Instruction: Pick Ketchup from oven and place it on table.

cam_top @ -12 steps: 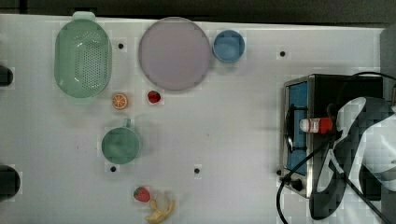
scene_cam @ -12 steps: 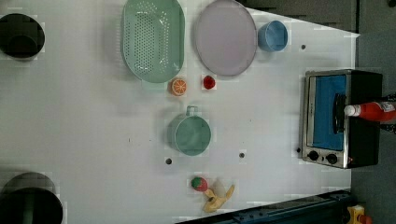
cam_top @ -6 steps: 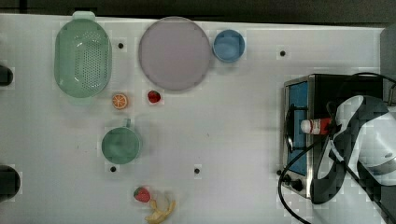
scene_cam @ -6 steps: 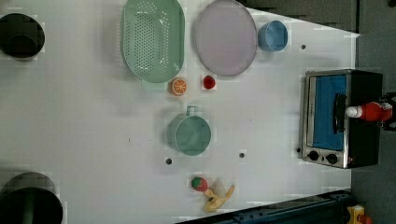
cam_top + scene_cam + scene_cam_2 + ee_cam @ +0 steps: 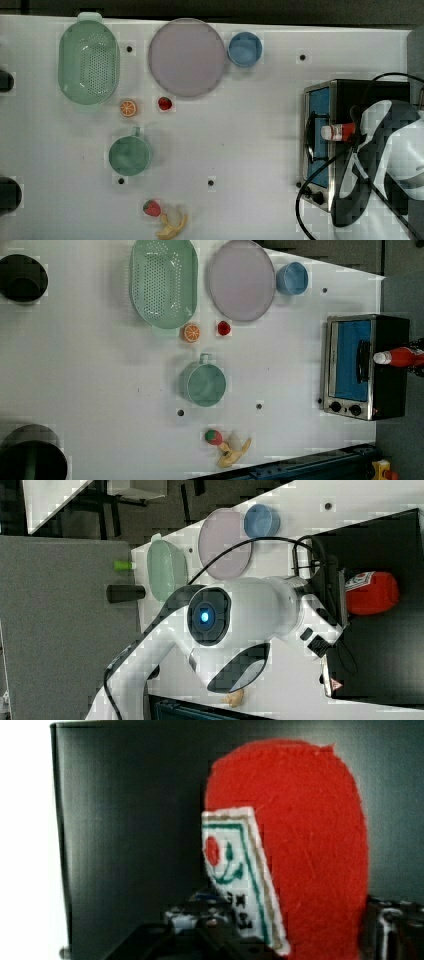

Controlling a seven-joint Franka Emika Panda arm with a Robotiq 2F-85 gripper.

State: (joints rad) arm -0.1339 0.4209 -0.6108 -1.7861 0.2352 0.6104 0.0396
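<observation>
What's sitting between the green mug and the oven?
Nothing: in the top view, bare table runs from the green mug to the oven.

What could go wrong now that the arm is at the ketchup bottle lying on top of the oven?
The ketchup lies on its side on the oven roof, so a grip may slip on its rounded body and send it rolling off. The gripper sits around the bottle's middle, but the capped end might still sag when lifted. The arm's cable drapes over the oven front and could snag as it pulls away towards the table.
</observation>
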